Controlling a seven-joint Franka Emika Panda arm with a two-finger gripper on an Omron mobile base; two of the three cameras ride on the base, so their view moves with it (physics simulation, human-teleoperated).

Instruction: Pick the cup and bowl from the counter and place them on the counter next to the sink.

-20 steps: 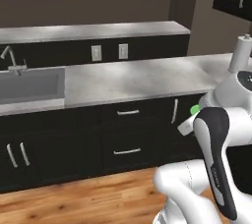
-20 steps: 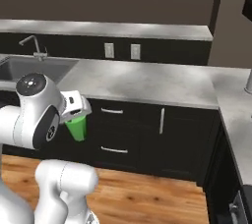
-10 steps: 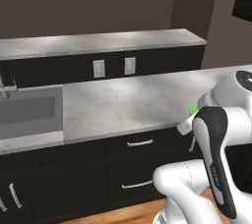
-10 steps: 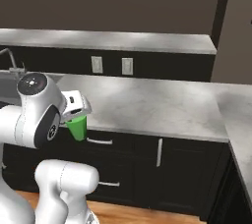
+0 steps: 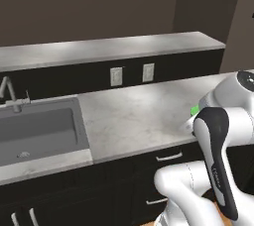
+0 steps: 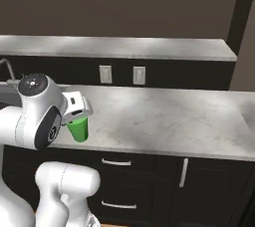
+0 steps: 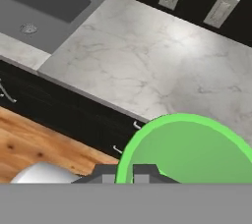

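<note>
**Cup held in front of the counter**

Starting at your left, the sink (image 5: 37,131) sits recessed in the counter (image 5: 134,116), its faucet (image 5: 10,93) at the middle of the back edge and the round drain visible on the basin floor. Moving right, you see bare marbled stone, with two wall outlets (image 5: 131,75) on the dark backsplash behind it. Further right, your hand (image 6: 74,115) is pinched on the rim of the green cup (image 6: 78,129), which hangs upright in front of the counter, well apart from the sink. In the hand view the cup's open mouth (image 7: 189,149) faces you, one fingertip on each side of its wall.
</note>
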